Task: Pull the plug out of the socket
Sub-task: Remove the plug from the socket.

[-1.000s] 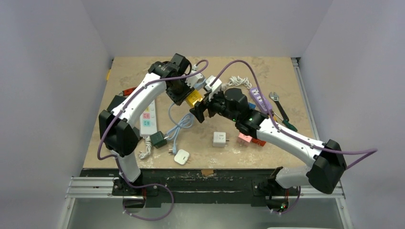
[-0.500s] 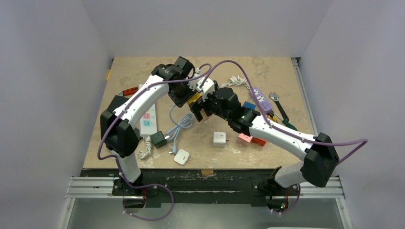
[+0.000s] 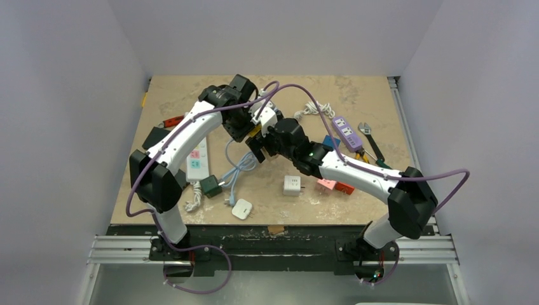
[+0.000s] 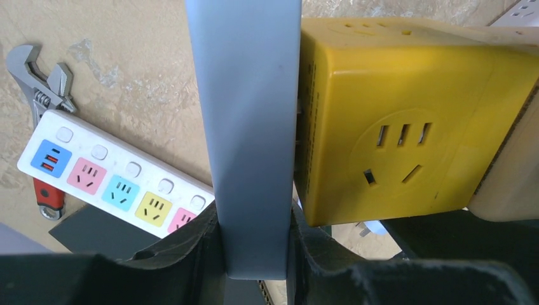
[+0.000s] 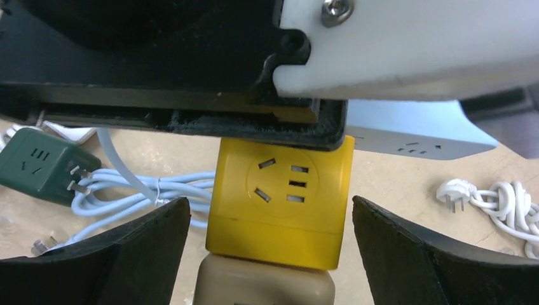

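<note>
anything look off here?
Nothing broken or spilled. One oddity: the white power strip lies across an adjustable wrench, a tool among plugs. Left claw grips the light blue socket; right claw is open either side of the yellow one.

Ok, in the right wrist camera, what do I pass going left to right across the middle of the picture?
green socket cube → light blue cable → yellow socket cube → white coiled cord
</note>
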Controlling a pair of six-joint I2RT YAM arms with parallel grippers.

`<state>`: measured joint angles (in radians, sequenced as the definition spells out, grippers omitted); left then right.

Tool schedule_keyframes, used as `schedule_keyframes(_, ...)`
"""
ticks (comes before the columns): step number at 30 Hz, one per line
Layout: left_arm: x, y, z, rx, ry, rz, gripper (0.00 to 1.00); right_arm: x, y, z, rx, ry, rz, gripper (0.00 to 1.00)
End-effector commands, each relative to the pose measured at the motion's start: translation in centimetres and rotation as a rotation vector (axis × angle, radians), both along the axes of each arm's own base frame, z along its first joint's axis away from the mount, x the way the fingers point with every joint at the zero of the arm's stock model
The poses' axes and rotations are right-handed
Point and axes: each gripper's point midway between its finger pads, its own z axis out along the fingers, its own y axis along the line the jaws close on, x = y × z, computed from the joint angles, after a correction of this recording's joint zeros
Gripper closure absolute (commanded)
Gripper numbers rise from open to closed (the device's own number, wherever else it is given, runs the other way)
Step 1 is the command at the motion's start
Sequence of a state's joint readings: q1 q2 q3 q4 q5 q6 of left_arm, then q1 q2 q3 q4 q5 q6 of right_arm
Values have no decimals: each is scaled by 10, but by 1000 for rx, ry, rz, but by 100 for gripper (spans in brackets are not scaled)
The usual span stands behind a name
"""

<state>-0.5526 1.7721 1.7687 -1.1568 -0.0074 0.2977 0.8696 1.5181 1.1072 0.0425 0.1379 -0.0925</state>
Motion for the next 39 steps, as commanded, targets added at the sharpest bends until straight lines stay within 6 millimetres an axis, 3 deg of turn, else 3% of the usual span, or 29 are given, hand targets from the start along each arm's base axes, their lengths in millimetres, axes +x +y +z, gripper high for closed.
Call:
schedule_keyframes(1,-1,-8,33,-81,-96,0,100,15,14,31,77,-69,-22,8)
schedule_keyframes(11,-5,-11,30,-79,-83,-5,100,20,24,26,106,-75,-35,33)
schedule_keyframes(14,-5,-12,29,-78,-83,-5,100,19,24,24,114,-72,-40,53)
schedule_keyframes(18,-4,-9,28,-62,-90,2,100,15,22,18,104,-61,-38,94)
schedule_keyframes(19,-2,-7,27,-53,-98,6,100,15,19,16,101,-58,-46,100)
schedule_keyframes(28,25,11,26,68,-200,68,100,-5,2,2,105,-15,-68,100)
schedule_keyframes(39,56,26,5,129,-203,160,100,-34,-12,-15,114,59,-81,100)
